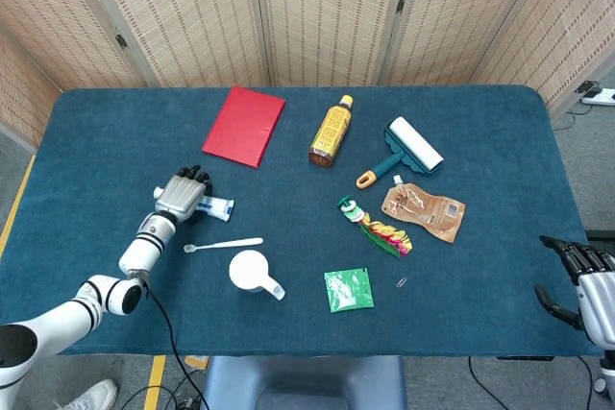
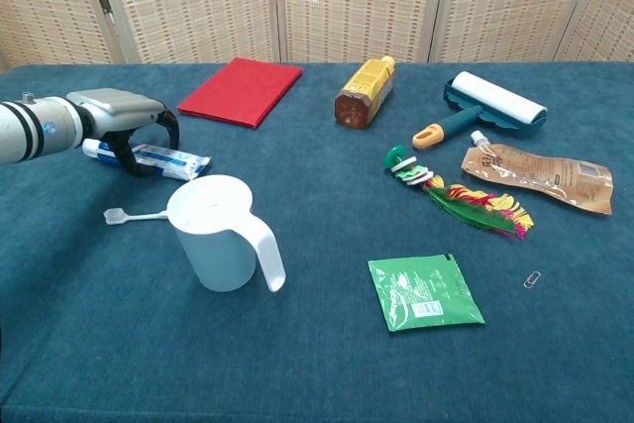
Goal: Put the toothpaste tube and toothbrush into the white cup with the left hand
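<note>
White cup (image 2: 220, 234); blue-white toothpaste tube (image 2: 168, 157); white toothbrush (image 1: 224, 244); red book (image 1: 244, 126); blue tablecloth (image 1: 480, 132).

Left hand (image 2: 134, 126) curled over toothpaste tube (image 2: 168, 157); toothbrush (image 2: 134, 215) flat beside upright white cup (image 2: 216, 235).

head view: I look steeply down from high above the near edge, taking in the whole table (image 1: 480, 122) to its far edge and the screen behind
chest view: I sit low at the near edge, facing the far edge, much closer; near corners cut off
shared: both show me the white cup (image 1: 250, 272) (image 2: 218, 233), red book (image 1: 244, 126) (image 2: 241, 90) and lint roller (image 1: 411, 149) (image 2: 492, 103)
</note>
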Available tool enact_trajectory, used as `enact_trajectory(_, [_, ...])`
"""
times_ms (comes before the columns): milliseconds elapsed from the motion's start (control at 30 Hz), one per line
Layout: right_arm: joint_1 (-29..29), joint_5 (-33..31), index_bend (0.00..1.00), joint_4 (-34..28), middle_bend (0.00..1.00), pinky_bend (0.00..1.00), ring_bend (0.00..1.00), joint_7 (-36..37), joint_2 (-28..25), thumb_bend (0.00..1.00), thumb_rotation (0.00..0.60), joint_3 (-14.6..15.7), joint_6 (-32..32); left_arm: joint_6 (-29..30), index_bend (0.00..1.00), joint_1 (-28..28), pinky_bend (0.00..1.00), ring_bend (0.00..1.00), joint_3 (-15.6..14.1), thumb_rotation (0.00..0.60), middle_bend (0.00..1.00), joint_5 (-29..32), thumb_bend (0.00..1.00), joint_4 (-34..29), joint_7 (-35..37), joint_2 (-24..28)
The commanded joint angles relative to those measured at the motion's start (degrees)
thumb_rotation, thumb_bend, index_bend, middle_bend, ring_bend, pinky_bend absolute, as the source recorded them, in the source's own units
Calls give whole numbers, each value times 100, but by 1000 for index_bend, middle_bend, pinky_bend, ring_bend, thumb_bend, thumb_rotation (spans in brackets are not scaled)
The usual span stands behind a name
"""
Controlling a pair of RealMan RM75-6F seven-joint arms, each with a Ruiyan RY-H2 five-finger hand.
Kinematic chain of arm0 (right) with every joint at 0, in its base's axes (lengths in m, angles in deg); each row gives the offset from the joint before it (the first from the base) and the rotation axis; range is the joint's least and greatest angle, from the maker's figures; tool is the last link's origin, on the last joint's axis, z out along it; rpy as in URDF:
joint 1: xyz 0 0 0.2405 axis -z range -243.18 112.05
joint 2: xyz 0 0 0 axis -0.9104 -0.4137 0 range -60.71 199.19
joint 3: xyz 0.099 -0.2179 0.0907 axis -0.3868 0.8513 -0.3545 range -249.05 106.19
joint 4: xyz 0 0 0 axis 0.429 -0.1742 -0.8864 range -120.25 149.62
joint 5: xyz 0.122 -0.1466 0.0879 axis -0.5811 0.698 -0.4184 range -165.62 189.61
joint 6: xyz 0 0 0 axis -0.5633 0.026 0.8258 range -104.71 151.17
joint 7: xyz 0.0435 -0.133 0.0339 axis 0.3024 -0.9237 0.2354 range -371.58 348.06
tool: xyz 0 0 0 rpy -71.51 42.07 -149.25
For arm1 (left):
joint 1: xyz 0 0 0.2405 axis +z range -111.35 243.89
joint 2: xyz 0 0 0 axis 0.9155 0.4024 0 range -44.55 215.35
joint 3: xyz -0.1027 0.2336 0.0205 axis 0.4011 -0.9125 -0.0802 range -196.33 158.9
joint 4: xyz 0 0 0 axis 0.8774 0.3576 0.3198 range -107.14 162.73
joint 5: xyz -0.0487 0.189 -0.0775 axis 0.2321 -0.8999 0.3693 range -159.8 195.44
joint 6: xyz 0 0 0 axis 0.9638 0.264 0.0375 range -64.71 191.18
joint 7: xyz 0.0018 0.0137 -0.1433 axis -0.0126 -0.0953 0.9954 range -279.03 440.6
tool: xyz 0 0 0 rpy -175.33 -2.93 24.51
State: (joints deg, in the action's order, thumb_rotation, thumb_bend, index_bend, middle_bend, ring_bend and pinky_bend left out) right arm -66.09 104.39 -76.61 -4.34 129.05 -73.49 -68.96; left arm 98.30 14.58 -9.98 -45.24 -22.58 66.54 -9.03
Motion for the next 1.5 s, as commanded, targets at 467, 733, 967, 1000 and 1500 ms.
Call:
enact_trajectory(467, [-30,-24,193,40,288,264,249,6,32,224,600,-20,50,36,560,-51,147,45,78,600,190,-94,385,199,304,-124])
enact_trajectory(733, [-43,-3,193,46,287,264,249,31,32,224,600,-26,43,342,619,144,148,53,256,600,209,-333,385,-270,1228,141])
enact_trajectory(967, [-72,66,193,40,287,264,249,10,15,224,600,-5,67,388,614,374,148,53,493,600,209,-430,385,-853,2403,698])
enact_trajectory(1000, [-77,79,193,29,287,264,249,3,9,224,600,-4,67,402,616,400,148,53,513,600,209,-458,385,-933,2528,769])
enact_trajectory(1500, [-68,169,193,-109,287,264,249,-138,-23,224,600,22,5,891,627,760,147,58,458,600,211,-2164,385,-2618,6187,2064])
